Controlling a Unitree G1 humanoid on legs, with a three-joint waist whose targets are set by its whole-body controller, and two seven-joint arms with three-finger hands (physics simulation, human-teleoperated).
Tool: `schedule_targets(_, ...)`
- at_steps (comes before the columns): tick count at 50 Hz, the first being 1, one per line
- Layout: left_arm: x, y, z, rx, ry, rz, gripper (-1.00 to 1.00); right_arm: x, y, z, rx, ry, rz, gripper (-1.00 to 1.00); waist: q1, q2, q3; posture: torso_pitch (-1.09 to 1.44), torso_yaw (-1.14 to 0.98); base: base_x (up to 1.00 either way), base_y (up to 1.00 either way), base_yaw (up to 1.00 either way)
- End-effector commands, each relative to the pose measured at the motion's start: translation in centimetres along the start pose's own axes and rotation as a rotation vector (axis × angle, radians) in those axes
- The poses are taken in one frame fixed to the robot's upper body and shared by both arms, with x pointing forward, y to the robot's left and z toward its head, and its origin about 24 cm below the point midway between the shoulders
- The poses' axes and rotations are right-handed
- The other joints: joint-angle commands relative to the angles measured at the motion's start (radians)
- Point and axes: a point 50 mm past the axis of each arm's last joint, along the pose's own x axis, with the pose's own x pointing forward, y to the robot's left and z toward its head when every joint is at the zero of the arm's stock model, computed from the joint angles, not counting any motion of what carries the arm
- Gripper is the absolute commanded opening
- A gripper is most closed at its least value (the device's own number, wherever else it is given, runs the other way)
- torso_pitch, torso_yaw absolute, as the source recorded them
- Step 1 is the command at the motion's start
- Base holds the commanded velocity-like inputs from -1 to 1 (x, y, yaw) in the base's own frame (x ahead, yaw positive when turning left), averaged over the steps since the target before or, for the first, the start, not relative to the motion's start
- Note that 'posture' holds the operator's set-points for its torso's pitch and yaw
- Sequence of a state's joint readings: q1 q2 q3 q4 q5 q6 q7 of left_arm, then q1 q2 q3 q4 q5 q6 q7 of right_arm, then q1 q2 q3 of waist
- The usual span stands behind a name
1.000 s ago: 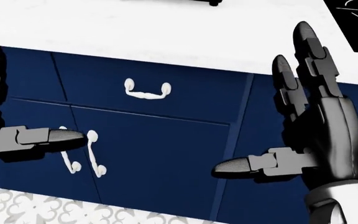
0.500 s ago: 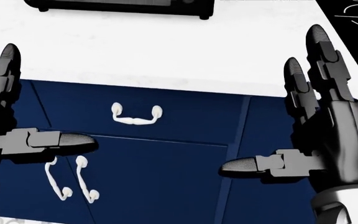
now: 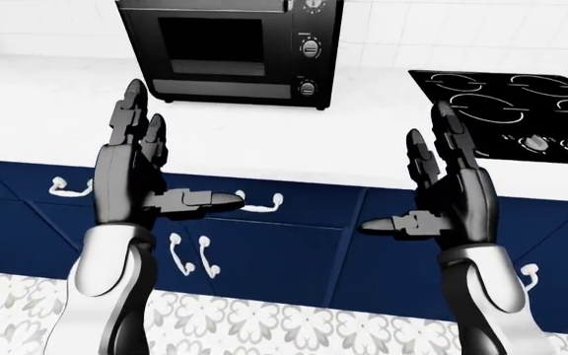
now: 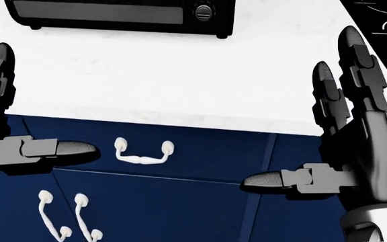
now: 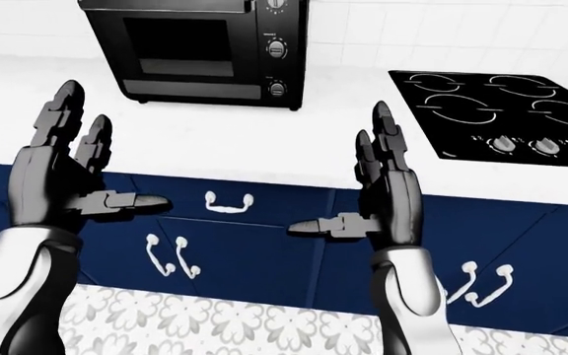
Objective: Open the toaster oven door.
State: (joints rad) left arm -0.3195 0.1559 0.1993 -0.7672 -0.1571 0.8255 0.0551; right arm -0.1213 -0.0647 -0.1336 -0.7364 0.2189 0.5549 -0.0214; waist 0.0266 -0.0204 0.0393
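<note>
The black toaster oven (image 3: 227, 48) stands on the white counter (image 3: 264, 140) against the tiled wall, its glass door (image 3: 210, 44) shut and its knobs (image 3: 309, 49) down its right side. Only its lower edge shows at the top of the head view (image 4: 113, 17). My left hand (image 3: 151, 174) is open, fingers up and thumb pointing right, held over the counter's near edge below the oven. My right hand (image 3: 432, 192) is open the same way, to the right of the oven, thumb pointing left. Both hands are empty and well short of the oven.
A black cooktop (image 3: 506, 111) with knobs lies in the counter at the right. Navy drawers and cabinet doors with white handles (image 4: 143, 151) run below the counter. A patterned tile floor (image 3: 264, 325) shows at the bottom of the left-eye view.
The head view has tilted up: counter and cabinets slid down the picture and the oven's lower edge came into view at the top. Both hands stay open and raised.
</note>
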Motion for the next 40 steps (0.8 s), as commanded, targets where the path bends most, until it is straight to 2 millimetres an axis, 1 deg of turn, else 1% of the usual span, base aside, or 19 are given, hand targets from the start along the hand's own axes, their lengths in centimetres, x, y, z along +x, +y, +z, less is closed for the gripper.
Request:
schedule_targets(1, 0.04, -0.34, 1.02, -0.005, -0.062, -0.019, 1.0, -0.03, -0.02, 1.08, -0.008, -0.06, -0.002, 1.0, -0.003, -0.009, -0.012, 0.0, 0.0, 0.31, 0.0, 0.0)
schedule_targets(2, 0.05, -0.34, 0.99, -0.005, -0.062, -0.019, 1.0, -0.06, -0.03, 1.12, -0.009, -0.061, -0.002, 1.0, -0.003, -0.041, -0.021, 0.0, 0.0, 0.3, 0.0, 0.0)
schedule_targets(4, 0.06, -0.3, 0.89, -0.004, -0.061, -0.018, 1.0, -0.07, -0.05, 1.05, -0.005, -0.062, -0.003, 1.0, -0.017, -0.027, -0.011, 0.0, 0.0, 0.31, 0.0, 0.0)
schedule_targets(5, 0.06, -0.17, 0.87, -0.002, -0.06, -0.015, 1.0, -0.08, -0.08, 1.0, -0.003, -0.062, -0.003, 1.0, -0.014, -0.037, -0.004, 0.0, 0.0, 0.3, 0.0, 0.0)
schedule_targets(6, 0.04, -0.09, 0.88, -0.003, -0.06, -0.012, 1.0, -0.09, -0.09, 1.0, -0.003, -0.062, -0.005, 1.0, -0.023, -0.032, -0.006, 0.0, 0.0, 0.32, 0.0, 0.0)
schedule_targets(12, -0.1, -0.12, 0.83, -0.004, -0.06, -0.012, 1.0, -0.1, -0.12, 0.95, -0.003, -0.064, -0.005, 1.0, -0.035, 0.024, 0.002, 0.0, 0.0, 0.31, 0.0, 0.0)
schedule_targets(14, -0.09, -0.08, 0.78, -0.002, -0.059, -0.011, 1.0, -0.11, -0.13, 0.88, -0.002, -0.063, -0.005, 1.0, -0.04, 0.061, -0.005, 0.0, 0.0, 0.31, 0.0, 0.0)
schedule_targets(15, -0.09, -0.02, 0.77, -0.001, -0.059, -0.01, 1.0, -0.12, -0.16, 0.86, -0.003, -0.063, -0.004, 1.0, -0.042, 0.092, -0.017, 0.0, 0.0, 0.3, 0.0, 0.0)
schedule_targets(16, -0.1, 0.04, 0.78, -0.001, -0.059, -0.01, 1.0, -0.09, -0.24, 0.79, -0.002, -0.063, -0.006, 1.0, -0.043, 0.102, -0.033, 0.0, 0.0, 0.3, 0.0, 0.0)
schedule_targets(17, -0.03, 0.09, 0.64, -0.001, -0.059, -0.009, 1.0, -0.08, -0.24, 0.76, -0.001, -0.063, -0.006, 1.0, -0.027, 0.086, -0.016, 0.0, 0.0, 0.31, 0.0, 0.0)
schedule_targets(18, -0.03, 0.08, 0.61, -0.002, -0.058, -0.009, 1.0, -0.08, -0.24, 0.74, -0.002, -0.063, -0.006, 1.0, -0.033, 0.099, -0.004, 0.0, 0.0, 0.31, 0.0, 0.0)
schedule_targets(21, -0.13, -0.04, 0.59, -0.001, -0.057, -0.013, 1.0, -0.02, -0.05, 0.44, -0.001, -0.06, 0.003, 1.0, -0.019, 0.078, -0.014, 0.0, 0.0, 0.3, 0.0, 0.0)
schedule_targets(25, -0.12, 0.0, 0.49, -0.001, -0.057, -0.013, 1.0, -0.06, -0.2, 0.47, -0.001, -0.062, -0.002, 1.0, -0.009, 0.04, -0.007, 0.0, 0.0, 0.31, 0.0, 0.0)
schedule_targets(27, -0.15, 0.01, 0.45, -0.001, -0.056, -0.013, 1.0, -0.07, -0.19, 0.42, -0.001, -0.062, -0.001, 1.0, -0.003, 0.011, -0.01, 0.0, 0.0, 0.3, 0.0, 0.0)
schedule_targets(29, -0.07, 0.04, 0.35, -0.004, -0.055, -0.013, 1.0, -0.13, -0.11, 0.58, -0.001, -0.063, 0.001, 1.0, -0.002, -0.044, -0.029, 0.0, 0.0, 0.31, 0.0, 0.0)
schedule_targets(30, -0.06, 0.02, 0.36, -0.003, -0.056, -0.013, 1.0, -0.15, -0.12, 0.56, 0.002, -0.062, 0.001, 1.0, -0.012, -0.026, -0.024, 0.0, 0.0, 0.31, 0.0, 0.0)
schedule_targets(32, -0.09, -0.04, 0.48, -0.002, -0.057, -0.014, 1.0, -0.09, -0.22, 0.48, 0.003, -0.062, 0.0, 1.0, -0.016, -0.034, -0.007, 0.0, 0.0, 0.3, 0.0, 0.0)
schedule_targets(35, -0.07, -0.12, 0.62, -0.002, -0.057, -0.015, 1.0, -0.04, -0.27, 0.51, 0.007, -0.062, -0.004, 1.0, -0.028, -0.015, -0.014, 0.0, 0.0, 0.31, 0.0, 0.0)
schedule_targets(40, -0.05, -0.25, 0.99, 0.001, -0.063, -0.013, 1.0, -0.04, -0.26, 0.82, 0.004, -0.066, -0.008, 1.0, -0.039, 0.038, -0.004, 0.0, 0.0, 0.3, 0.0, 0.0)
